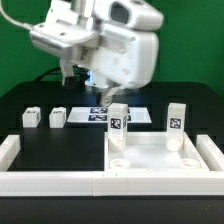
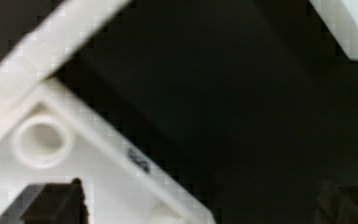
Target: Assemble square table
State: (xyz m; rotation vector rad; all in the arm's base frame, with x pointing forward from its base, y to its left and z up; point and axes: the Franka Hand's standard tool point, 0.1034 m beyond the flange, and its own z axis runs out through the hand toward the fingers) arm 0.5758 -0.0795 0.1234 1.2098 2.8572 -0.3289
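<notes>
The white square panel (image 1: 160, 158) lies at the front of the exterior view's right, its rim up. Two white tagged legs (image 1: 118, 118) (image 1: 177, 117) stand upright at its far corners. Two more legs (image 1: 31, 117) (image 1: 57, 117) rest on the black table at the exterior view's left. My gripper (image 1: 69, 72) hangs high above the table, by the panel's left edge, and holds nothing. In the wrist view a corner of the panel (image 2: 105, 165) with a round socket (image 2: 43, 140) lies below the open gripper (image 2: 194, 212), whose dark fingers (image 2: 48, 205) stand far apart.
Low white border rails run along the front (image 1: 50, 182), the exterior view's left (image 1: 8, 150) and right (image 1: 212, 150). The marker board (image 1: 100, 115) lies flat behind the panel. A white strip (image 2: 60, 50) crosses the wrist view diagonally.
</notes>
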